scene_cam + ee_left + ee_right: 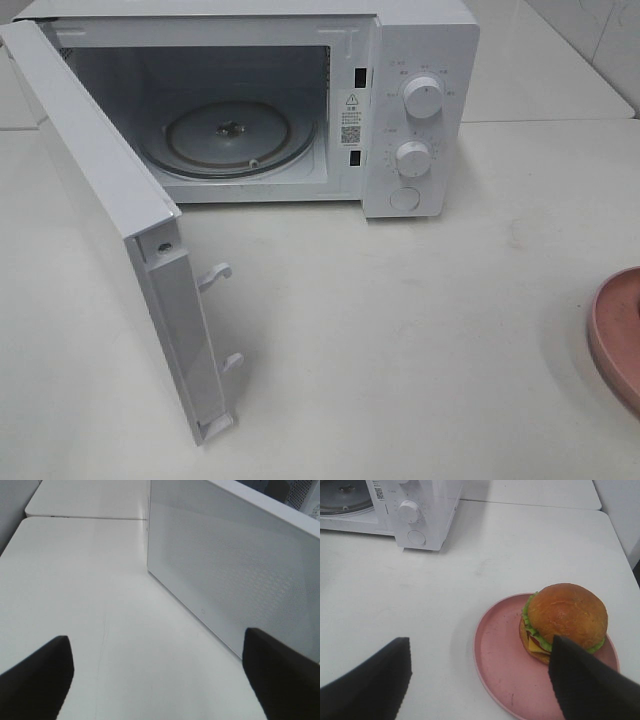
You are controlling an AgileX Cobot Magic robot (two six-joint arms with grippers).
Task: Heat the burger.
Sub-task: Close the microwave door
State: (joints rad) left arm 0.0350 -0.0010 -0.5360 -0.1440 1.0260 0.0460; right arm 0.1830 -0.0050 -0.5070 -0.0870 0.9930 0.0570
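The burger (565,617), with a glossy brown bun, green lettuce and a yellow layer, sits on a round pink plate (500,650) in the right wrist view. My right gripper (480,690) hovers open just short of the plate, one dark finger (590,685) in front of the burger's near side, and nothing is between the fingers. In the left wrist view my left gripper (157,690) is open and empty over bare table, beside the outer face of the microwave door (225,565). The high view shows neither gripper nor the burger, only the plate's rim (618,335) at the right edge.
The white microwave (420,60) stands at the back of the table with its door (100,200) swung wide open to the left. Its glass turntable (230,135) is bare. Two knobs and a button are on its right panel (415,130).
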